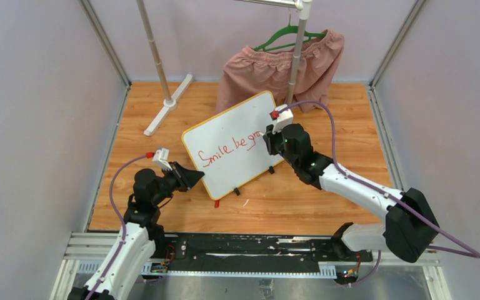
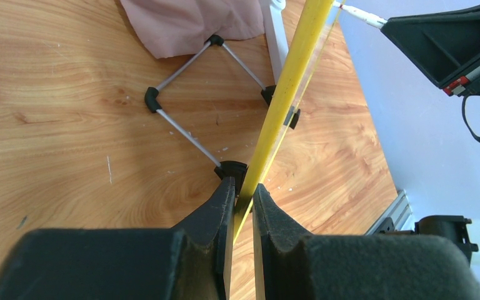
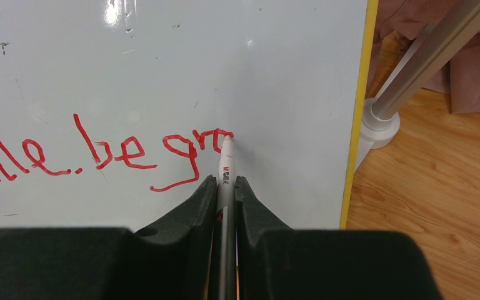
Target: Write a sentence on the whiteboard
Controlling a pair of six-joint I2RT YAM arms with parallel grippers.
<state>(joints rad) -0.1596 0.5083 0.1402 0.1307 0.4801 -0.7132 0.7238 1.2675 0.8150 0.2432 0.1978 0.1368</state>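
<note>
The whiteboard [image 1: 237,122] stands tilted on the wooden table, white with a yellow rim [image 2: 287,87]. The sentence [image 1: 228,150] in red cursive reads "Smile. be gr" and, in the right wrist view, the sentence [image 3: 131,153] ends at the marker's tip. My left gripper [image 1: 199,179] is shut on the board's lower left edge, its jaws [image 2: 244,185] pinching the yellow rim. My right gripper [image 1: 269,139] is shut on a grey-white marker [image 3: 225,162]; in the right wrist view the right gripper [image 3: 225,180] presses the tip against the whiteboard [image 3: 225,62].
Pink shorts [image 1: 281,65] hang on a green hanger from a rack behind the board, and the rack's white foot [image 1: 169,103] lies at the back left. A wire stand [image 2: 181,125] props the board from behind. A small red piece [image 1: 217,204] lies by the board's near corner.
</note>
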